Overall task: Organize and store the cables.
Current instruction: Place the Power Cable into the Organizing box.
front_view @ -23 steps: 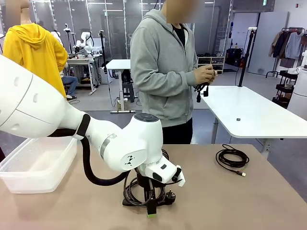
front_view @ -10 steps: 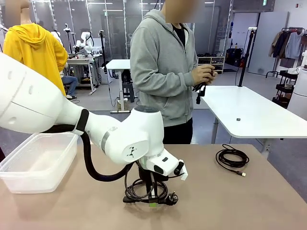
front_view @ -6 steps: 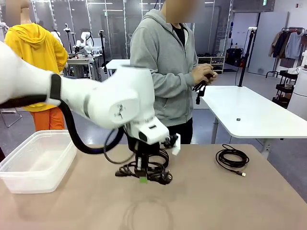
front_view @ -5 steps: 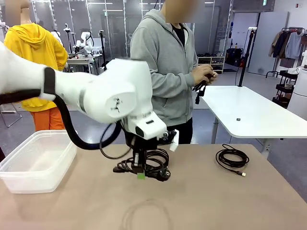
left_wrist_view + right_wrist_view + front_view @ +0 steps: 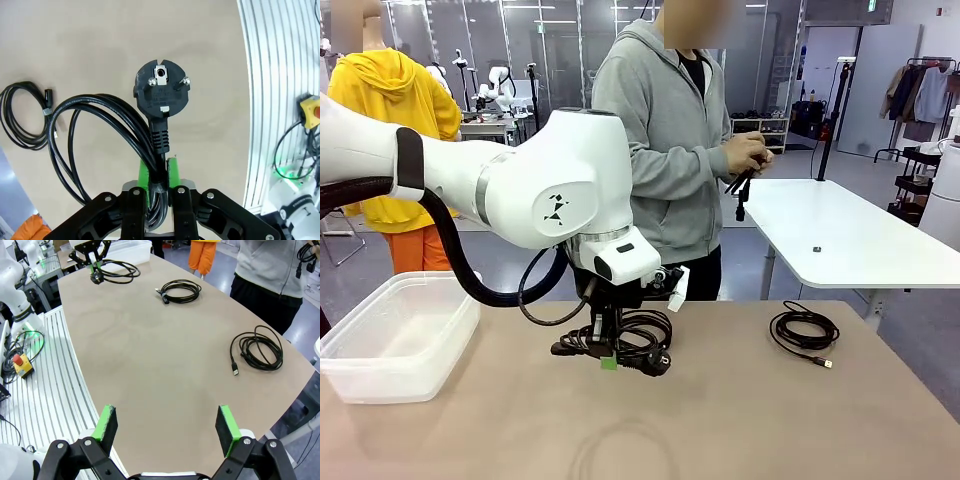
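My left gripper is shut on a coiled black cable and holds it a little above the brown table. In the left wrist view the green pads clamp the bundled strands, and the cable's round plug hangs past the fingertips. A second coiled cable lies at the table's right side. A third coil lies mid-table in the right wrist view, also visible as a coil in the left wrist view. My right gripper stands open over the near table edge. The person's hands hold another cable.
A clear plastic bin stands at the table's left end. The person in a grey hoodie stands at the far side. A white table is behind on the right. A ribbed metal surface with an emergency-stop button borders the near edge.
My left arm has raised the coiled cable off the table and carried it up and slightly leftward. The person's hands keep working on their cable.
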Available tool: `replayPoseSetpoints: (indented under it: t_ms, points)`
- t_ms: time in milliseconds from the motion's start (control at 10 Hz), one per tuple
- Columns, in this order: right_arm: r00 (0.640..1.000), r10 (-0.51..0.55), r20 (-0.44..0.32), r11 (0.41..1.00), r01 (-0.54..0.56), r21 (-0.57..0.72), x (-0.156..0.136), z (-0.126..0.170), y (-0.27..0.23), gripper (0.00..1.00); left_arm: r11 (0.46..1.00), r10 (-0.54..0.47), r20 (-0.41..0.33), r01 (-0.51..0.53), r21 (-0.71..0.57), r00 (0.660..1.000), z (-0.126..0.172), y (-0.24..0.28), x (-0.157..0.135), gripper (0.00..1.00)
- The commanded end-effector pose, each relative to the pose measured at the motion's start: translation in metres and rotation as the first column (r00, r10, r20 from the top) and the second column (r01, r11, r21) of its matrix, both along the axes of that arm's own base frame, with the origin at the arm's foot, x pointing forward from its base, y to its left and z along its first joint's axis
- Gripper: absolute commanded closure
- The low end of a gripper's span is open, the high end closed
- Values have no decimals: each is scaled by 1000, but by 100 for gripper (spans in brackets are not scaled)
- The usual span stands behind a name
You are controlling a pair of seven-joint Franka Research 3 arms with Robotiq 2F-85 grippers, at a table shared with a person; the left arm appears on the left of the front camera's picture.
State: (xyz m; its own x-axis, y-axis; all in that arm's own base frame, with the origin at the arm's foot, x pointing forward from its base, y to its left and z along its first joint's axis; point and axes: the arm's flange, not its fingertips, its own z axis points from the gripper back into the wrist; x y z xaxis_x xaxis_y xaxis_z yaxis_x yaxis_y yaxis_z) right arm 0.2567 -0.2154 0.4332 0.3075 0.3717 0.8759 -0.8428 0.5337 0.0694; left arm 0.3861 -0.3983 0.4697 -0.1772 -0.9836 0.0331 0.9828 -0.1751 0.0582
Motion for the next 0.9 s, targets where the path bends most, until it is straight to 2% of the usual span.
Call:
replayPoseSetpoints:
  t_ms: [0,100,200,400,500,700,800]
  points:
    - [1000,6,27,1000,-6,4,1,0,-1,0,1000,14,8,-14,-7,1000,4,-2,-1,100]
    - [1000,6,27,1000,-6,4,1,0,-1,0,1000,0,0,0,0,1000,0,0,0,83]
    - [1000,6,27,1000,-6,4,1,0,-1,0,999,3,-16,-3,32,1000,4,25,16,83]
    - [1000,6,27,1000,-6,4,1,0,-1,0,997,39,-7,-39,-73,999,29,104,37,83]
    - [1000,6,27,1000,-6,4,1,0,-1,0,993,82,36,-78,-86,996,36,151,46,83]
    - [1000,6,27,1000,-6,4,1,0,-1,0,968,173,82,-154,-198,982,53,225,52,83]
    - [1000,6,27,1000,-6,4,1,0,-1,0,971,162,119,-137,-193,980,59,258,51,83]
